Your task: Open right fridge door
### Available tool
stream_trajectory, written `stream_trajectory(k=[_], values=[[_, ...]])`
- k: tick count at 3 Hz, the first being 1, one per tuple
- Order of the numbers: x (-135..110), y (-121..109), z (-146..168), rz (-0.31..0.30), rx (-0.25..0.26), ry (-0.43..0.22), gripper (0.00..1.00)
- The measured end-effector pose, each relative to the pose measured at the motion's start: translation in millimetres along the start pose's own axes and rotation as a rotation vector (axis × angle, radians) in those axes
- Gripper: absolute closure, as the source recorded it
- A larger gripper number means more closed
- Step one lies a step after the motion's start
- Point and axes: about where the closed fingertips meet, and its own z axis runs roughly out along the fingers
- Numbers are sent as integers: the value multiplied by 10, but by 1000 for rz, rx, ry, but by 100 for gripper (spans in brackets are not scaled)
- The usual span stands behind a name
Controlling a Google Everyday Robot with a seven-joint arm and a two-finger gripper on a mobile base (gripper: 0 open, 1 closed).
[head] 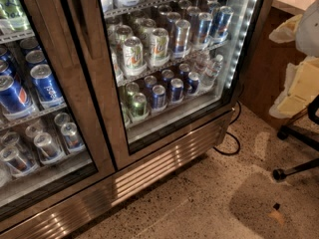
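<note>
Going left to right: the big two-door stainless-steel drinks fridge [50, 49] fills most of the view. Its left glass door [45, 133] shows wire shelves with fat blue Pepsi cans [42, 86] up top and plain silver can tops below.

Next is the brushed-steel upright where the doors meet, with a dark gasket line running down it. The right fridge door [107, 98], a tall glass pane in a brushed steel frame, sits shut and flush with the cabinet. Its long dark vertical handle [83, 19] is up by the top edge of the view.

Behind that glass are pale green-and-white cans [132, 54] on the middle wire shelf, small dark blue cans [159, 96] on the lower one and clear bottles [212, 68] at the shelf's right end, lit by a bright strip.

A ribbed steel grille [164, 158] runs along the fridge's base. A thin black cable [232, 143] loops on the speckled terrazzo floor [199, 203] at the fridge's right corner. Far right are a black chair base [299, 168] and my right gripper's cream-yellow fingers [299, 83].

The right gripper is in view at the upper right edge, wide open.
</note>
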Motion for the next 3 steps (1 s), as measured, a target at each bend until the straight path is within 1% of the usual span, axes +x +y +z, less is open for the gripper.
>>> stream_trajectory(k=[1, 2, 3], values=[[-162, -63, 43, -19, -31, -153, 0], [-162, -63, 43, -19, -31, -153, 0], [-320, -142, 133, -42, -7, -265, 0]])
